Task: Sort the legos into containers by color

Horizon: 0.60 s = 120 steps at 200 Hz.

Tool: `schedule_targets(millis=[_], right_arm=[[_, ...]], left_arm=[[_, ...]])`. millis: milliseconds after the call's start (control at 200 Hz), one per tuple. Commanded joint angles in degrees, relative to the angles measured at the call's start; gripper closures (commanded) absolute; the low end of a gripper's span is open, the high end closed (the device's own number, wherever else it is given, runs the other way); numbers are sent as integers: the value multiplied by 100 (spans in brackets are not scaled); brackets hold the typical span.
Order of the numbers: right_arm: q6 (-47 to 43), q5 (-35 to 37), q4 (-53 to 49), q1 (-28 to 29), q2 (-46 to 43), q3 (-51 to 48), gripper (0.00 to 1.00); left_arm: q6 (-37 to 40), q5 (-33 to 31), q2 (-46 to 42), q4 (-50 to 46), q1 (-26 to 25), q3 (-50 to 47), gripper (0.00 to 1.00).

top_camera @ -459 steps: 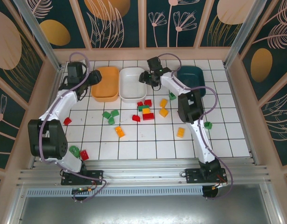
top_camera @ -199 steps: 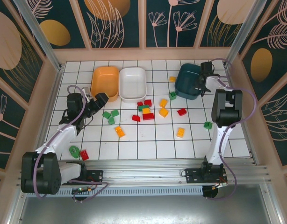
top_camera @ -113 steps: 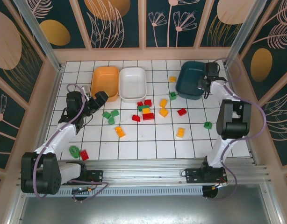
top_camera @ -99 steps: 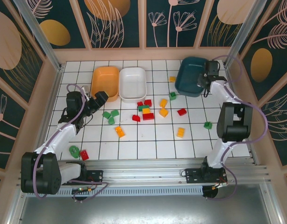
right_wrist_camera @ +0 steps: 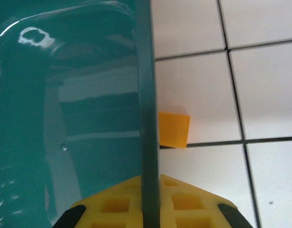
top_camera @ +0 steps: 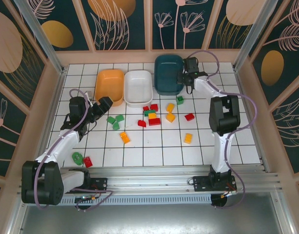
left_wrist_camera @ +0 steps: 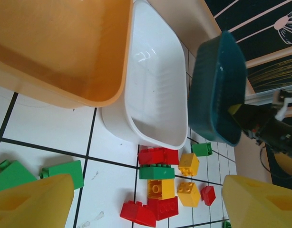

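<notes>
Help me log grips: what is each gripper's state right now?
Left gripper: open, holding nothing.
Right gripper: shut on the rim of the dark teal rounded-rectangle plastic tray.

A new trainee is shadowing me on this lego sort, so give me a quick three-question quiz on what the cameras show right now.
1. True or false: the white tray holds red bricks.
2. The right gripper is shut on: A) the rim of the teal tray, B) a yellow brick, C) nothing.
3. What colour are the bricks nearest the left gripper?
Key: 1 false, it is empty. 2 A. 3 green bricks.
</notes>
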Motion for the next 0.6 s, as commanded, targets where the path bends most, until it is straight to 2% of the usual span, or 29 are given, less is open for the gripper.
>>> schedule_targets(millis=[0,365,596], right_arm=[[106,-475,-105,-4,64,182,97],[140,-832,-198,6,399,251,93],[231,-800,-226,23,601,372,94]], left_arm=[[99,-41,-90,-99,-34,-120,18],[17,76,166,140,-36,1,18],[59,76,241,112,-34,-8,18]])
